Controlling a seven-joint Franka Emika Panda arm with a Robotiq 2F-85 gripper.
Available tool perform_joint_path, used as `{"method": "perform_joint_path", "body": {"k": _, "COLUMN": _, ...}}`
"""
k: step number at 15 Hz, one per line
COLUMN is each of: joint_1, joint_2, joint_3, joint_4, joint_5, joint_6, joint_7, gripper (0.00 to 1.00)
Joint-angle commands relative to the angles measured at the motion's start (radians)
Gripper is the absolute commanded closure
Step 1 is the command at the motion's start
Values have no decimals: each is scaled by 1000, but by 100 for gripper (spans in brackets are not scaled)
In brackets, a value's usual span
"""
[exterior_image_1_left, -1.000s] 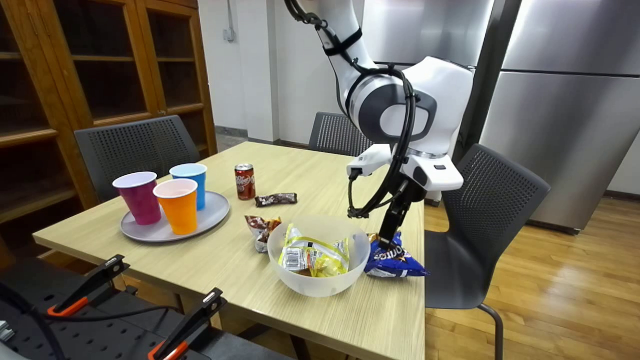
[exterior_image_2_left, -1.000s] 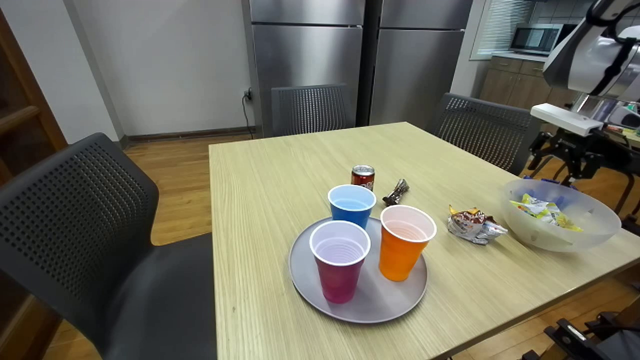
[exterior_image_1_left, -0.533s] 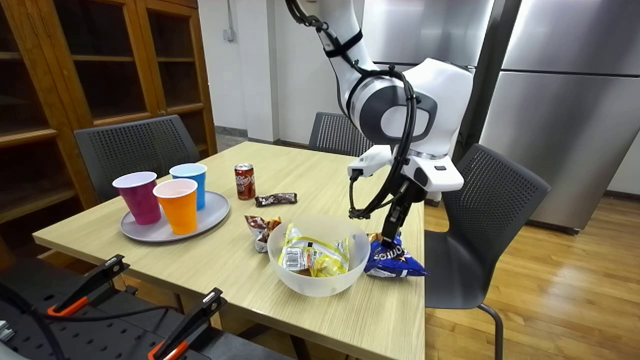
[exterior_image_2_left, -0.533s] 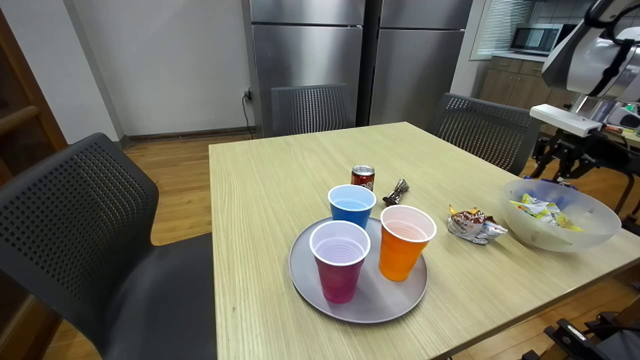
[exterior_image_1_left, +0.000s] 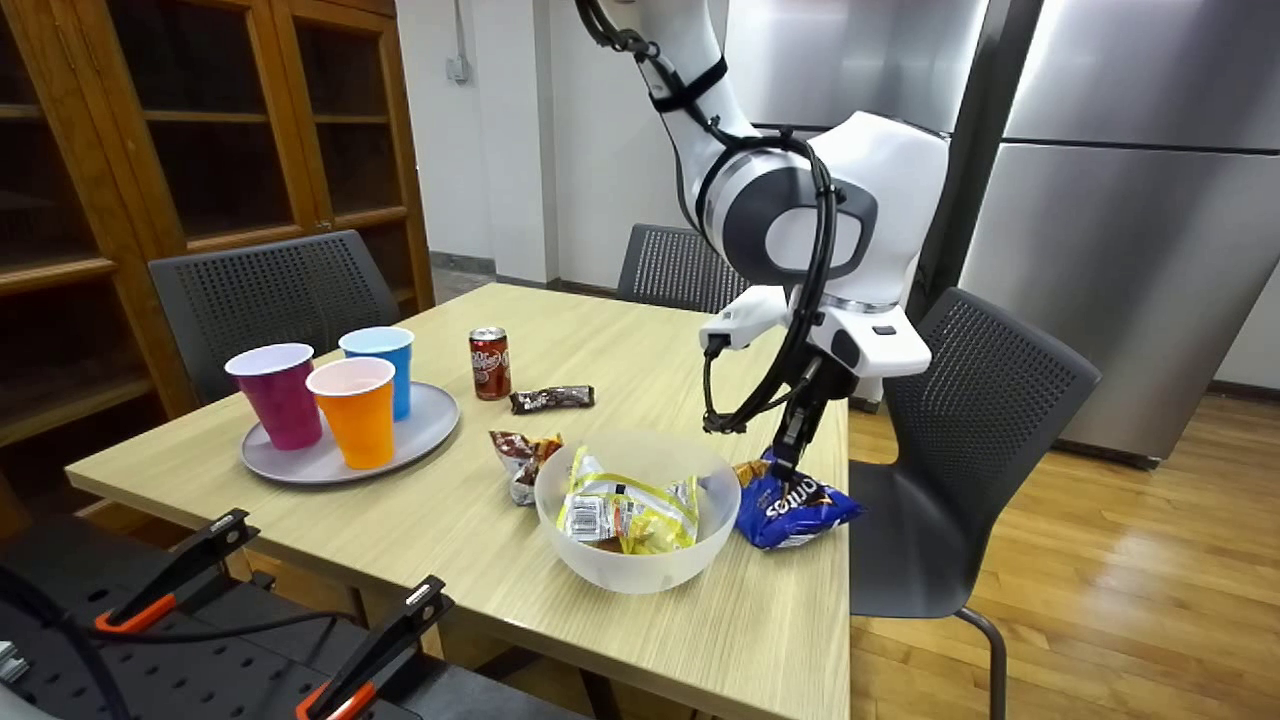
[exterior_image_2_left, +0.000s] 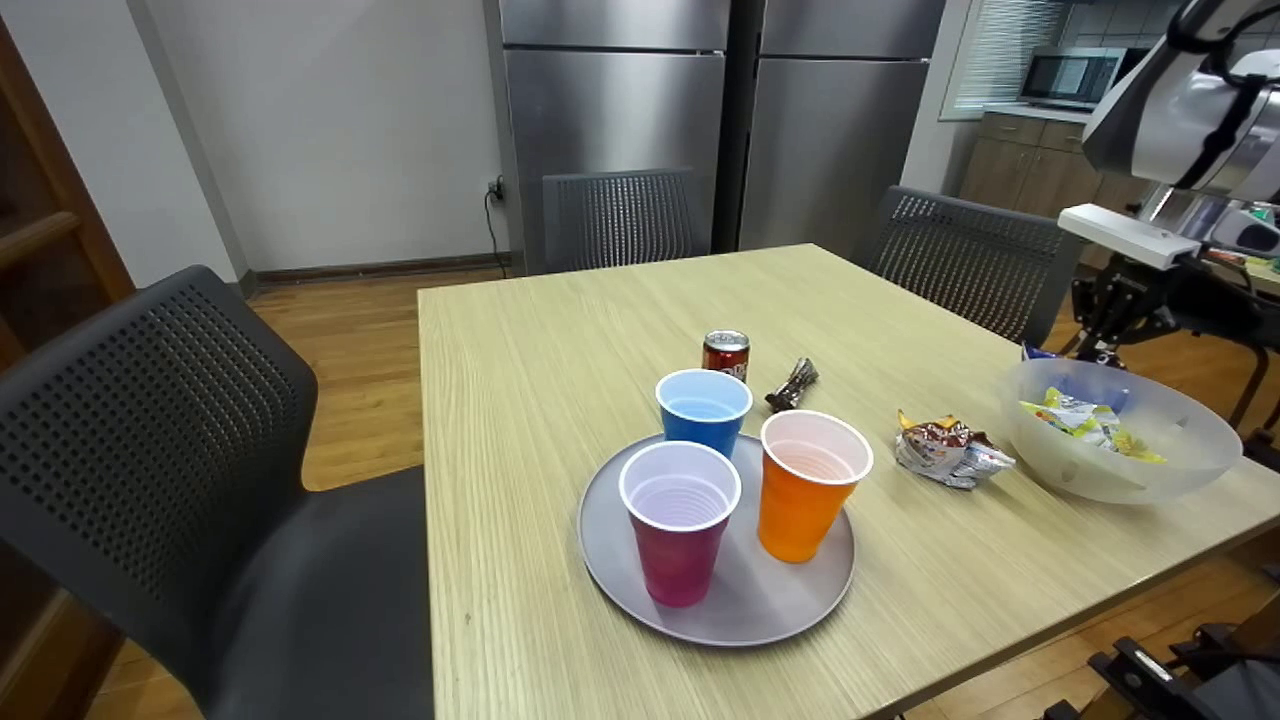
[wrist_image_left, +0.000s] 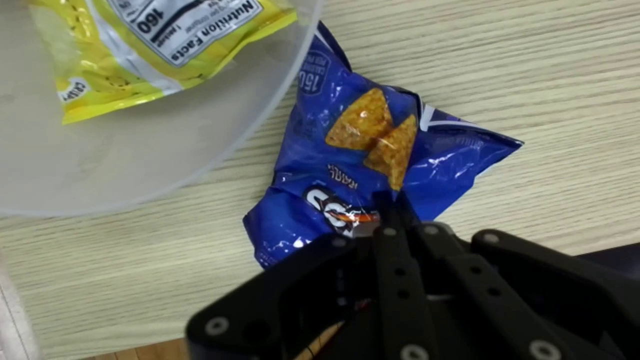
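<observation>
A blue Doritos bag lies on the table close beside a frosted bowl. My gripper is shut on it; in the wrist view the film bunches up between the fingertips near the printed chips. From above, the bag spreads out on both sides of the fingers, and the fingers hide part of its lettering. A yellow snack bag rests inside the bowl. In an exterior view the bowl hides most of the blue bag.
Beside the bowl stands a brown and silver snack bag. Farther off are a dark wrapped bar, a red soda can and a grey plate bearing three cups. A chair stands by the table's edge near the gripper.
The gripper's fingers have come together on the blue bag. The bag has bunched, turned and shifted slightly, with its lettering now facing differently. The bowl and other things have not moved.
</observation>
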Motion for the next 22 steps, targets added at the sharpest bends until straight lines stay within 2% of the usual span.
{"method": "perform_joint_path", "body": {"k": 1, "joint_1": -7, "joint_2": 7, "joint_3": 1, "joint_4": 27, "joint_5": -24, "joint_6": -12, "joint_7": 45, "gripper": 100}}
{"method": "perform_joint_path", "body": {"k": 22, "joint_1": -15, "joint_2": -192, "joint_3": 61, "joint_4": -39, "joint_5": 12, "joint_6": 12, "joint_7": -38, "gripper": 100}}
